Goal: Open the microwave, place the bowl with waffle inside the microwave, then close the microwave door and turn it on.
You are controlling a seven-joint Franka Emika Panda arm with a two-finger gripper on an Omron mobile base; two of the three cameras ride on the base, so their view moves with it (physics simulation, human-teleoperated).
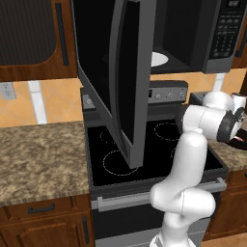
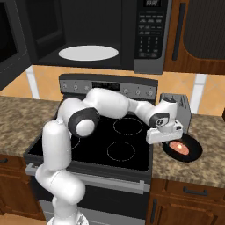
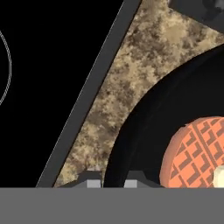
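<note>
Right of the stove (image 2: pixel 105 145), the tool (image 3: pixel 112 181) pinches the rim of the bowl with waffle (image 2: pixel 182 148), jaws nearly closed.

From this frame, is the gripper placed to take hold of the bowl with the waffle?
Probably yes: the gripper sits on the bowl's near rim, one fingertip on each side, with nothing on the counter between.

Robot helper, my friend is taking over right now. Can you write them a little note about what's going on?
Gripper: jaws closed on the near rim of the bowl, waffle inside.
Bowl sits on the counter right of the stove, in front of the toaster.
Done: microwave door open, turntable plate bare.
Left: lift bowl into microwave, shut door, turn it on.
</note>
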